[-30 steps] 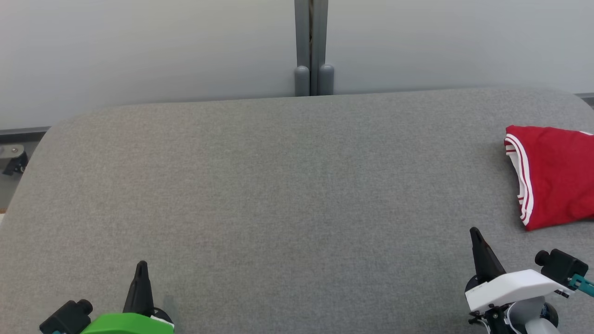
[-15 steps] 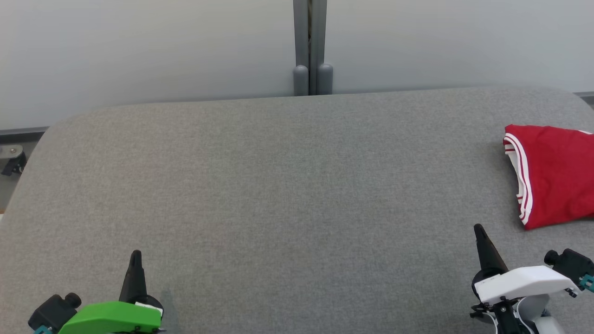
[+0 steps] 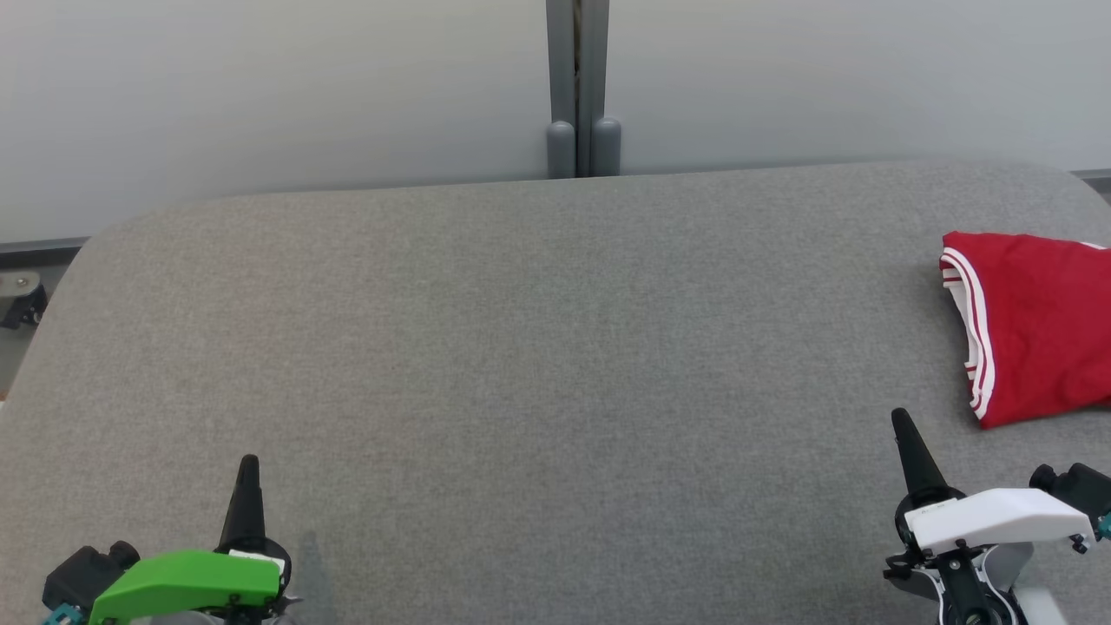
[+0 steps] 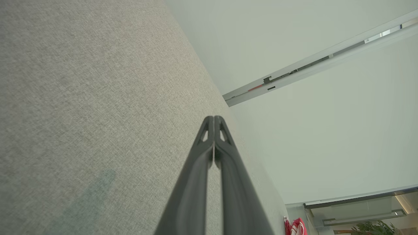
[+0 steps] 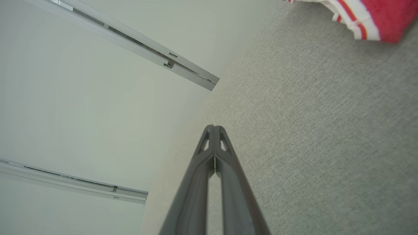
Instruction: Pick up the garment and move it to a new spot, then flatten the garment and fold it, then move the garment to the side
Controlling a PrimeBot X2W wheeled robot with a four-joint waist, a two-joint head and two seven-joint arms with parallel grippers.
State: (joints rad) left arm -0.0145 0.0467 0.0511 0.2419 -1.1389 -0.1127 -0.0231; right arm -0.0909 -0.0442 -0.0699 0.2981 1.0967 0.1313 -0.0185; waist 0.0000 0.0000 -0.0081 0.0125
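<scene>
Beyond right hand [image 3: 900, 421], folded red white-trimmed garment [image 3: 1037, 330] lies on grey fabric surface [image 3: 538, 347]; it and left hand [image 3: 248, 464] closed, empty; retreat without snagging.

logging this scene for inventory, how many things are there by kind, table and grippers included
red fabric garment with white striped trim: 1
grey fabric-covered table: 1
dark two-finger grippers: 2 (left gripper, right gripper, both shut)
total: 4
</scene>
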